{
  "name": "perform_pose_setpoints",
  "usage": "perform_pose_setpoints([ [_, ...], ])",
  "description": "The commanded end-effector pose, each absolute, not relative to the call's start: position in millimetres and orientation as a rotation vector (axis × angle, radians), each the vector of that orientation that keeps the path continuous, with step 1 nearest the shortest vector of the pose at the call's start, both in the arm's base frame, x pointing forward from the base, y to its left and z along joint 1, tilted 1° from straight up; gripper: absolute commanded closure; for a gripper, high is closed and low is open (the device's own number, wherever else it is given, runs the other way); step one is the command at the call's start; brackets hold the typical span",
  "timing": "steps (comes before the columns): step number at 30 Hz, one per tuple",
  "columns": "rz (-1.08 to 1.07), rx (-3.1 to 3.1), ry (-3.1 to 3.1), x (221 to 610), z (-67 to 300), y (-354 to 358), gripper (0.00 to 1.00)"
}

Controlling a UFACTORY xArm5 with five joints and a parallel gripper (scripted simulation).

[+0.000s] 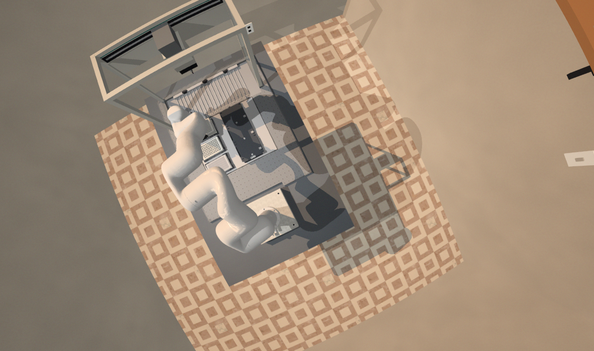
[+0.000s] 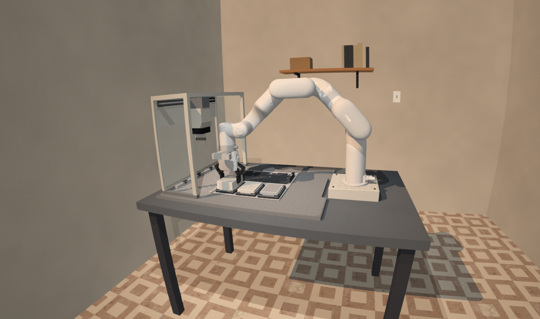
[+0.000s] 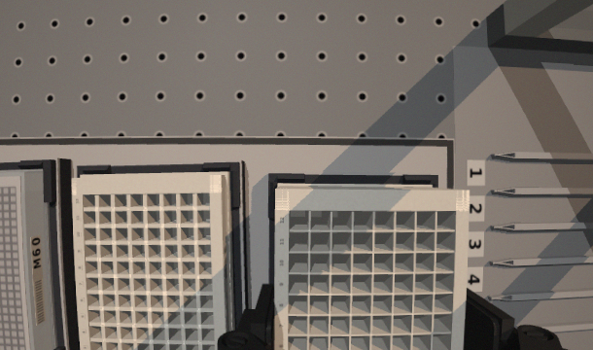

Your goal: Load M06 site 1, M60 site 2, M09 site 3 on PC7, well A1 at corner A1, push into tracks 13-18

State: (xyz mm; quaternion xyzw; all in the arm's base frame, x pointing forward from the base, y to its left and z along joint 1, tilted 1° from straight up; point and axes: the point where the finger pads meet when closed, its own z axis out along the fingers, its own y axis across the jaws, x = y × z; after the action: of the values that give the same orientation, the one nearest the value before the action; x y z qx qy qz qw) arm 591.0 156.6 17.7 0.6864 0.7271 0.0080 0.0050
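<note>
Just left of the exterior view's centre, black gripper fingers [image 2: 230,180] grip a pale, deep-well plastic block [image 1: 210,126] [image 2: 226,183] [image 3: 371,272] at its nest. The long, black plate carrier [image 1: 242,136] [image 2: 268,177] lies just behind.

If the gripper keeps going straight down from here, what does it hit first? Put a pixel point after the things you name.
Probably the nest [image 3: 352,179] under M09 [image 2: 225,183] [image 3: 369,200], or the deck around it; the fingers [image 2: 230,180] already straddle the block. Clearance below the tips is unclear.

- M60 [image 2: 272,189] [image 3: 2,253] on S1, M06 [image 2: 250,187] [image 3: 148,253] on S2, M09 [image 2: 226,183] [image 3: 371,272] on S3 (nearest the rails [image 1: 216,93])
- PC7 [image 1: 242,133] [image 2: 267,176] on apron, right of nests
</note>
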Motion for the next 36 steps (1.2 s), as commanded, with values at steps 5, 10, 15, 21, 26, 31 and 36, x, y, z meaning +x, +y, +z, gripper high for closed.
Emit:
perform_pose_setpoints([
  [5,0.029,2.146,2.274,592,20,157,1.0],
  [10,0.029,2.146,2.274,592,23,157,1.0],
  [15,0.029,2.146,2.274,592,25,157,1.0],
  [21,0.029,2.146,2.274,592,29,157,1.0],
  [26,0.029,2.146,2.274,592,33,157,1.0],
  [31,0.029,2.146,2.274,592,35,157,1.0],
  [36,0.029,2.146,2.274,592,38,157,1.0],
])
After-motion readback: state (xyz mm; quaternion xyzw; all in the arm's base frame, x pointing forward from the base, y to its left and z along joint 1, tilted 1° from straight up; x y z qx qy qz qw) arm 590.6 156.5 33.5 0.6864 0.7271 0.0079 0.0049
